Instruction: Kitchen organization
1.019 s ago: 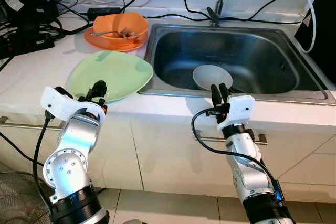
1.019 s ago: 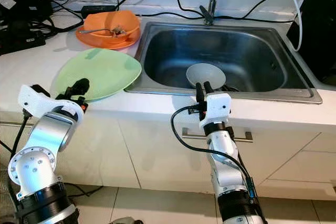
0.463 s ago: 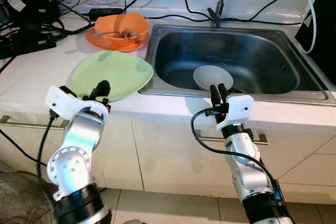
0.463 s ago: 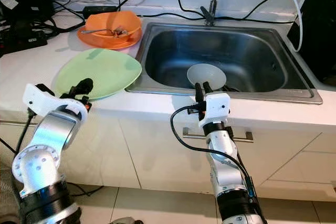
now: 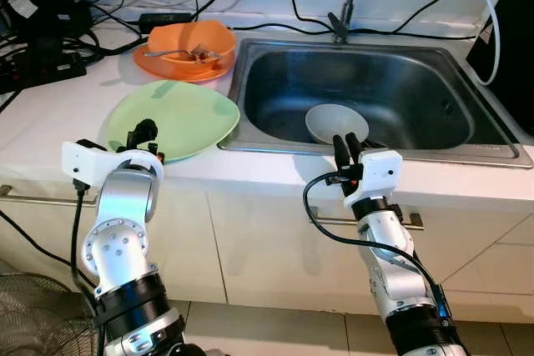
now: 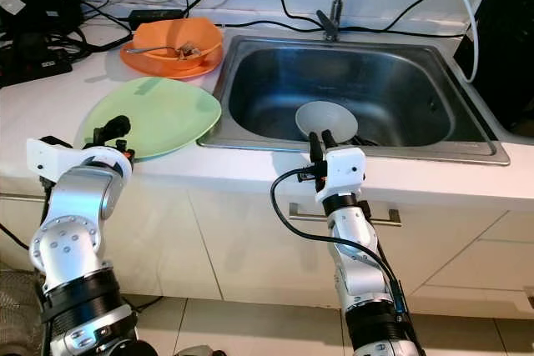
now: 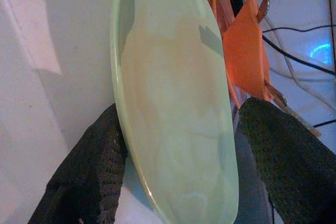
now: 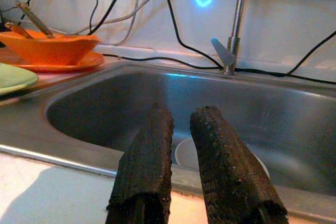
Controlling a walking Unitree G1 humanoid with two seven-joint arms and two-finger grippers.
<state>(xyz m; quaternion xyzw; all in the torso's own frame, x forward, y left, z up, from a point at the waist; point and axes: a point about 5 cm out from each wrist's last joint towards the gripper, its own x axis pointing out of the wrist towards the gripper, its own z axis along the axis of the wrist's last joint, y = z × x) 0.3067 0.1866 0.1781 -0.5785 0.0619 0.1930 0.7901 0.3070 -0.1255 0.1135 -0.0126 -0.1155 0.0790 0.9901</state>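
Your left gripper (image 7: 178, 177) sits at the near edge of the green plate (image 5: 179, 118), fingers spread apart with the rim running between them; from the wrist view one finger (image 7: 94, 166) looks to be under or against the edge, though you can't be sure it is touching. Nothing is clamped yet. The plate lies flat on the white counter (image 5: 50, 114), just left of the sink (image 5: 375, 89), its right edge reaching the sink's rim.

Your right gripper (image 5: 344, 147) hovers level at the front lip of the sink, fingers nearly together with a narrow gap and holding nothing. The white bowl (image 5: 334, 120) rests in the basin just beyond it.

Behind the green plate, the orange bowl (image 5: 192, 39) stands on an orange plate (image 5: 163, 64) with cutlery (image 5: 188, 53) inside it, near a tangle of cables (image 5: 50, 31).

Judging by this, you're early in the job: one bowl is in the sink, while the green plate and the orange stack remain on the counter. Closing on the green plate looks like the step in hand.
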